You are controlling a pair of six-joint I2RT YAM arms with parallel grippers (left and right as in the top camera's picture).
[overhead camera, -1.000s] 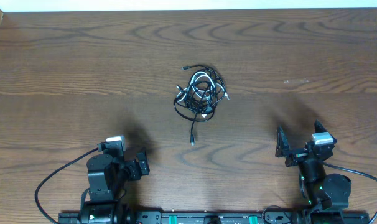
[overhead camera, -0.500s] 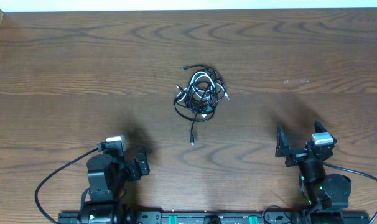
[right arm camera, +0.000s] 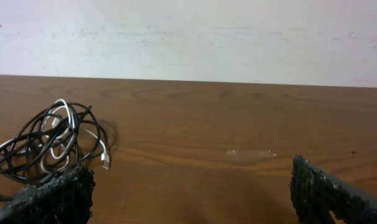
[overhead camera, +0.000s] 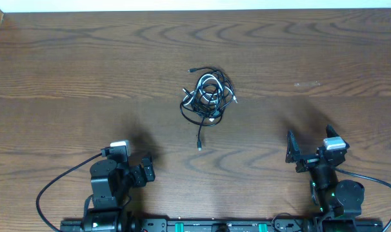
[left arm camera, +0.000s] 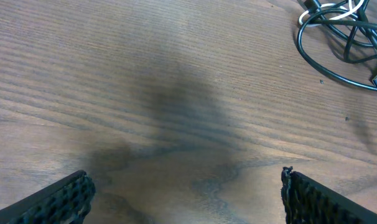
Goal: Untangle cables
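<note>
- Dark wood-grain desk (overhead camera: 86, 77). The cables (overhead camera: 207, 96) lie in one knotted bundle near its middle, a little toward the far side.
- The bundle is mostly black loops, with a white cord (right arm camera: 63, 121) threaded through them.
- One black tail (overhead camera: 200, 132) runs out of the bundle toward the arms and ends in a small plug. A second short plug end pokes out at the far-left side.
- Left tool (overhead camera: 144, 170): low at the near edge, left of the bundle. Its fingers are spread apart with nothing between them. The left wrist view shows bare desk in the gap and only the bundle's rim in the top right corner.
- Right tool (overhead camera: 308, 147): at the near edge, right of the bundle. Its fingers are wide apart and empty. In the right wrist view the bundle sits off to the left, above the left finger, with a pale wall (right arm camera: 188, 37) behind the desk.
- Both tools are well apart from the cables; nothing touches them.
</note>
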